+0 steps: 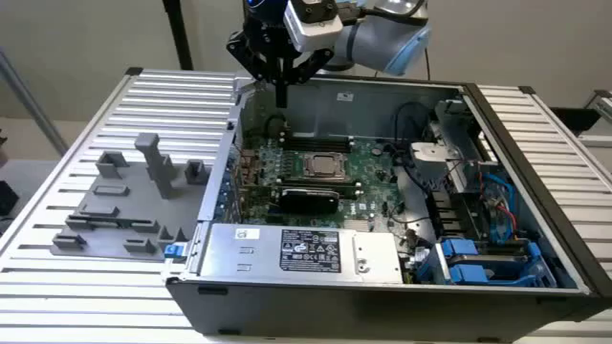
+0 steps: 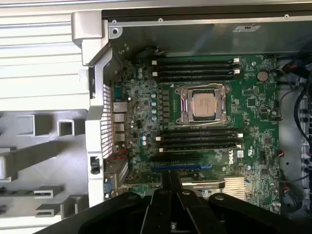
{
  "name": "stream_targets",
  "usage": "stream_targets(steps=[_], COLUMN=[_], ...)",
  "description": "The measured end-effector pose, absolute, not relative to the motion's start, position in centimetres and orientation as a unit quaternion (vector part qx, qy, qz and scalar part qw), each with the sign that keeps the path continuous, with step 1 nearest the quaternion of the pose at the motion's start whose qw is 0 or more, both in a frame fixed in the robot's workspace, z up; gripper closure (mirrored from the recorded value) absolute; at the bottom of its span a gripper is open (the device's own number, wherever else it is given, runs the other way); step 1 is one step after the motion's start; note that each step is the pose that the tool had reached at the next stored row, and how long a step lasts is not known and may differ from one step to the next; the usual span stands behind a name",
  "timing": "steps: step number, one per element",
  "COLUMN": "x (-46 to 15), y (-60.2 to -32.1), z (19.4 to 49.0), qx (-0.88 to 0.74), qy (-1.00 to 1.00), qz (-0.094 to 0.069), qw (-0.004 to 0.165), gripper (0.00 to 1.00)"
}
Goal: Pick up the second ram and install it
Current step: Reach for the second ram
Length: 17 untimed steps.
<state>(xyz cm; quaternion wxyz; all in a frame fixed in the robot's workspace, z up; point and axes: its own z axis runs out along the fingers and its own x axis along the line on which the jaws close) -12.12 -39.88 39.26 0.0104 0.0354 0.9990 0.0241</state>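
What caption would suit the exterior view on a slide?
The tool hovers empty above the open computer case, its green motherboard exposed.

pincer (image 1: 280, 72) | closed, empty | above open computer case (image 1: 383, 301)

One black two-fingered gripper (image 1: 281, 75). One square silver processor (image 2: 204, 103), two banks of long black memory slots (image 2: 195, 63), two blue plastic drive caddies (image 1: 459, 249), one silver metal power-supply box (image 1: 297, 251).
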Motion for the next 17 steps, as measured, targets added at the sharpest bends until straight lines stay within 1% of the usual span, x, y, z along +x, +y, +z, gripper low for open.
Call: stream_targets(steps=[17], x=[-12.14], y=[-39.88], z=[39.28], qx=[0.035], qy=[0.999], qz=[0.024], qw=[0.010], gripper=[1.00])
